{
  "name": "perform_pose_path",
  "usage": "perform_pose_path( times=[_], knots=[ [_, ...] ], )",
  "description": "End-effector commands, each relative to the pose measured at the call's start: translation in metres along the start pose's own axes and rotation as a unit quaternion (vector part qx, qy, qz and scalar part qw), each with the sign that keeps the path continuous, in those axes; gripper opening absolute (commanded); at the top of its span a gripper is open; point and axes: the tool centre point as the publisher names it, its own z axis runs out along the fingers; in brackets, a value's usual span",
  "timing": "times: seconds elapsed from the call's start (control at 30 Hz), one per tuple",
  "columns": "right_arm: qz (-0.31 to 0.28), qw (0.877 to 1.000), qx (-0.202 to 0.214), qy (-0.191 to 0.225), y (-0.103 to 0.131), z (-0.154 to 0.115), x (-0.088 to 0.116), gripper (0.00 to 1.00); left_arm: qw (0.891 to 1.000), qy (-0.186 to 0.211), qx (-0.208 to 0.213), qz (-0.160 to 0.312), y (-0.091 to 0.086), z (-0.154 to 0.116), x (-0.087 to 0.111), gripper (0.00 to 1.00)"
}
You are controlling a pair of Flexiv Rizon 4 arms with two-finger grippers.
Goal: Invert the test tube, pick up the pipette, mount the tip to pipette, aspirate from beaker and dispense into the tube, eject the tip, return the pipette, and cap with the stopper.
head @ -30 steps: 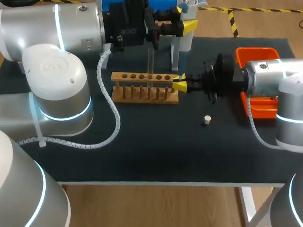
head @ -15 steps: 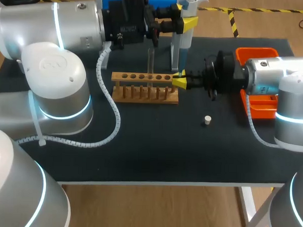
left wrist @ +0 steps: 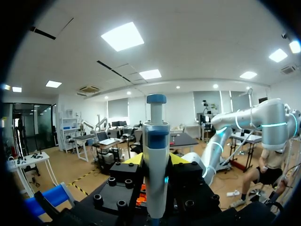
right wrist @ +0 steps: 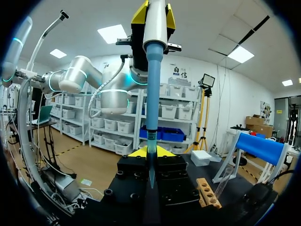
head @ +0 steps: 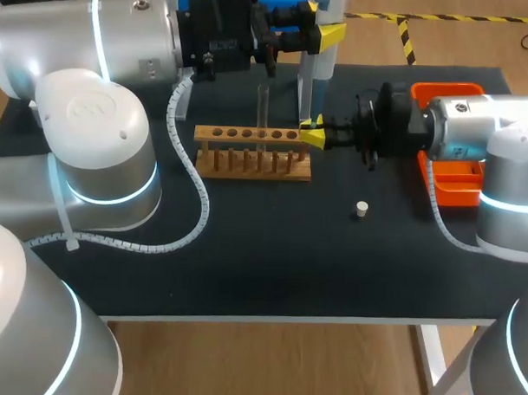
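Above the right end of the wooden rack (head: 248, 162), the pipette (head: 319, 74) is held upright by the left gripper (head: 326, 35), whose yellow fingers are closed on its upper body from both sides. Its blue shaft is pointed down into the right gripper (head: 311, 135), which lies level just beside the rack's end and is pinched almost together on the slender tip (right wrist: 150, 176). From the right wrist, the tip is seen in line with the shaft's lower end, between the two yellow fingertips. Whether it is already seated on the shaft cannot be told.

Mounting the tip is judged to be the step in hand. To do it well, shaft and tip should be kept on one axis, and the push should be made straight along that axis, with no sideways load by which the tip could be cocked or bent. A firm hold is needed on the pipette body so that it is not slid through the fingers under the push, and the plunger should be left untouched. The test tube (head: 262, 106), stood upright in the rack close by, should be given room, since a knock could tip it. The stopper (head: 361, 209) is left on the table (head: 262, 258), well apart, and need not be disturbed.
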Motion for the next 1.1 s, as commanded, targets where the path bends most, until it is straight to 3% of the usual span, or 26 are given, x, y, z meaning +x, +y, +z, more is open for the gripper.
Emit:
perform_pose_path(
  times=[0.03,0.07,0.13,0.17,0.5,0.8,1.1],
  knots=[
    [0.003,1.000,0.002,-0.002,0.011,-0.002,0.004,0.00,1.000,0.000,0.001,0.000,0.015,0.000,0.000,0.00],
    [0.005,1.000,0.002,-0.001,0.008,-0.002,0.005,0.00,1.000,0.000,0.001,0.000,0.015,0.000,0.000,0.00],
    [0.007,1.000,0.003,-0.002,0.003,-0.003,0.007,0.47,1.000,0.000,0.001,0.000,0.015,0.000,0.000,0.00],
    [0.009,1.000,0.004,-0.002,0.000,-0.003,0.008,1.00,1.000,0.000,0.001,0.000,0.015,0.000,0.000,0.00],
    [0.018,1.000,0.015,0.004,-0.021,-0.020,0.020,1.00,1.000,0.000,0.001,0.000,0.015,0.000,0.000,0.00],
    [0.014,0.998,0.068,0.001,-0.045,-0.068,0.046,1.00,1.000,0.000,0.001,0.000,0.015,0.000,0.000,0.00],
    [0.026,0.996,0.086,-0.007,-0.057,-0.104,0.072,1.00,1.000,0.000,0.001,0.000,0.015,0.000,0.000,0.00]
  ],
)
